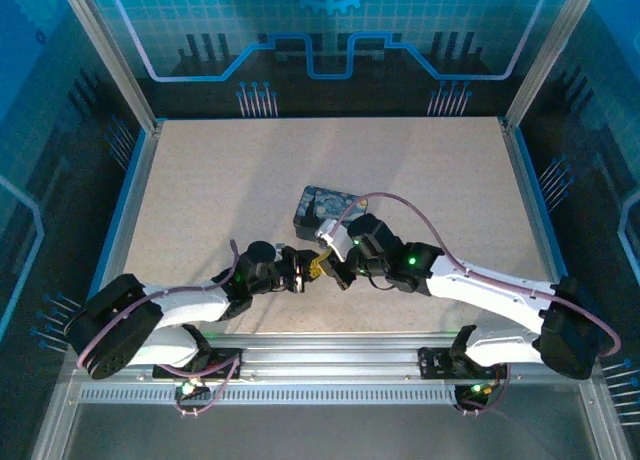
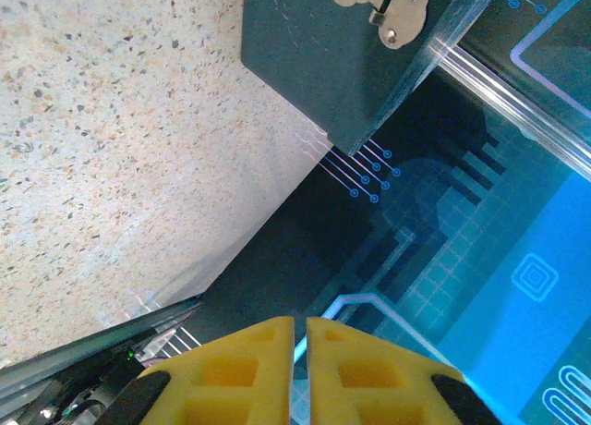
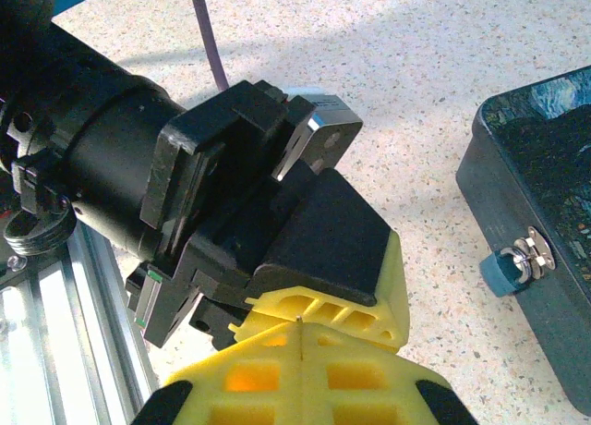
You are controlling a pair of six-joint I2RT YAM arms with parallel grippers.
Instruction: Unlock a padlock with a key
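In the right wrist view my right gripper (image 3: 302,337) is shut on the key (image 3: 302,327), a thin metal sliver standing up between its yellow fingers. The key's tip touches the yellow fingers (image 3: 323,307) of my left gripper, which sits right against the right one; whether the left one grips the key I cannot tell. In the left wrist view my left gripper (image 2: 300,325) has its jaws almost together, with a slim gap and nothing showing in it. The small blue padlock (image 3: 503,270) hangs from the hasp (image 3: 534,249) on the tin's front. From above, both grippers (image 1: 322,270) meet just in front of the tin.
The dark tin with the starry painting (image 1: 322,212) lies mid-table, just behind the grippers; its side (image 2: 342,65) and metal hasp (image 2: 392,5) show in the left wrist view. The table's aluminium front rail (image 1: 330,365) runs close in front of the arms.
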